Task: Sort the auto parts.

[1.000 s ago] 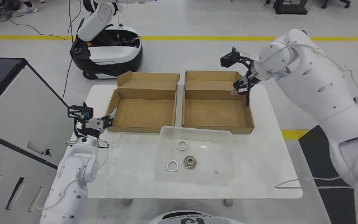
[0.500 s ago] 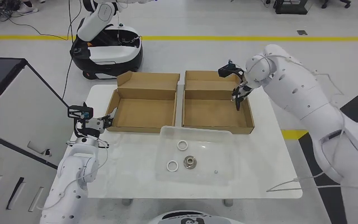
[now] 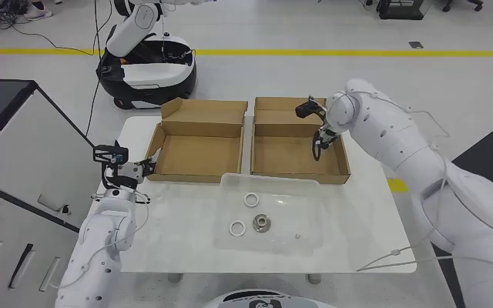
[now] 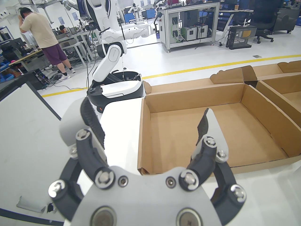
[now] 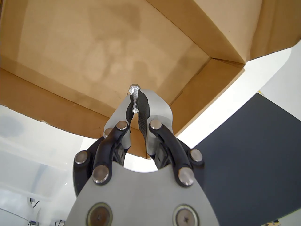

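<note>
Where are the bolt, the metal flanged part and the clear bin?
bolt [image 5: 134, 99]: right wrist view, on its threaded shaft.
metal flanged part [image 3: 263, 223]: top view, on its raised centre.
clear bin [image 3: 293, 208]: top view, on a bare part of its floor.

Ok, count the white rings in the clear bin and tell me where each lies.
2. The far white ring lies in the clear bin toward its back wall; the near white ring lies closer to the robot, beside the metal hub. None seems hidden.
</note>
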Available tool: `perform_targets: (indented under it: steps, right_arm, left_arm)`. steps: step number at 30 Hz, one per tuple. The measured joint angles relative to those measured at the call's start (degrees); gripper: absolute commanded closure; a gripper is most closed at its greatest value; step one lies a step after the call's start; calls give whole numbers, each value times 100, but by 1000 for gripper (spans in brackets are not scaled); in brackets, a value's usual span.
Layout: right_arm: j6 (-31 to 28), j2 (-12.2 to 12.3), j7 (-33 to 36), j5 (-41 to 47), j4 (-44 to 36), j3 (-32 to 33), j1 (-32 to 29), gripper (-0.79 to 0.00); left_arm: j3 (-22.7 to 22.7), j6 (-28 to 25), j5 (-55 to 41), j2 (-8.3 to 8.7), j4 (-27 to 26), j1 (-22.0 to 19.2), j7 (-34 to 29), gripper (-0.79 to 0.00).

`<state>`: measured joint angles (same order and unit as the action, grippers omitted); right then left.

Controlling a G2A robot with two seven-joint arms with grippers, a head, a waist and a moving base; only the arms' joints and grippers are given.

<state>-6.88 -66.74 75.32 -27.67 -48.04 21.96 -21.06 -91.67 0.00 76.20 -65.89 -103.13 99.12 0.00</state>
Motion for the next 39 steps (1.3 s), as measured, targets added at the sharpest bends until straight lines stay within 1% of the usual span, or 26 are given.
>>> perform_targets:
  steps: [13, 32, 34, 37, 39]
  right_arm:
    - [-29, -251, -168, -194, 580, -49, -79, 0]
    - [-35, -467, -283, -400, 1011, 17, -247, 0]
    - [-46, -486, -259, -406, 1040, 33, -252, -129]
    - [-64, -510, -251, -414, 1079, 62, -256, -277]
    - [-77, -523, -246, -419, 1096, 79, -259, -311]
  left_arm:
    - [0, 0, 0, 0, 0, 0, 0, -785]
    - [0, 0, 0, 0, 0, 0, 0, -785]
    - [0, 0, 0, 0, 0, 0, 0, -785]
    - [0, 0, 0, 0, 0, 0, 0, -785]
    - [0, 0, 0, 0, 0, 0, 0, -785]
